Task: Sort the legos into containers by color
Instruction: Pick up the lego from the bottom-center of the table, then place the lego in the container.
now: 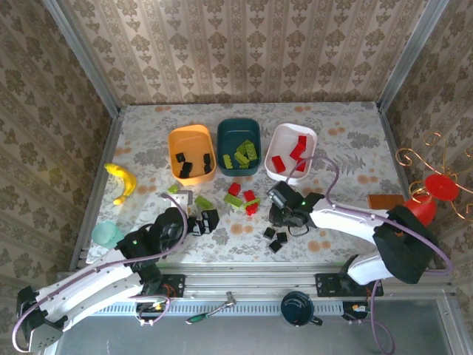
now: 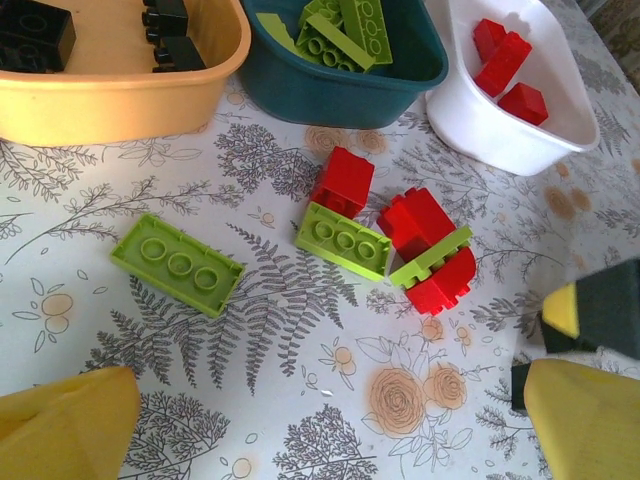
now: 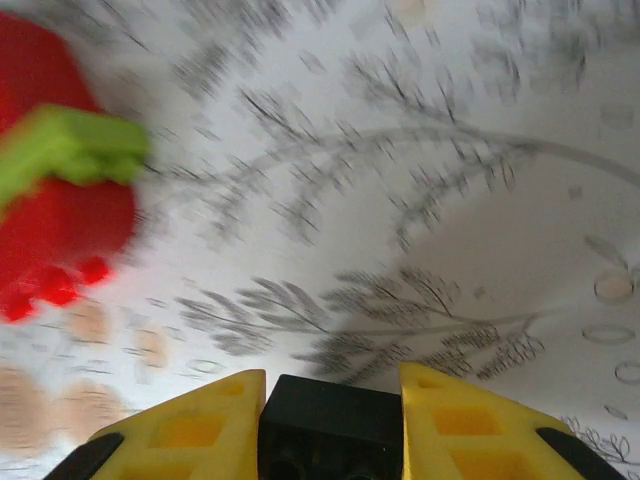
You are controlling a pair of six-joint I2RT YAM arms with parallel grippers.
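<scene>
Our right gripper (image 3: 330,392) held a small black plastic brick (image 3: 330,432) beside the red-and-lime brick cluster (image 3: 55,215). We judged it best to lift clear, then cross to the orange rounded plastic tub (image 1: 174,140). Our left gripper (image 2: 320,430) gaped empty.

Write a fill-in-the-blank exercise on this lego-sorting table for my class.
The orange tub holds only ____ bricks. The teal tub holds only ____ bricks. The white tub holds only ____ bricks. The right tool grips a ____ brick.
Missing words: black, green, red, black.
</scene>
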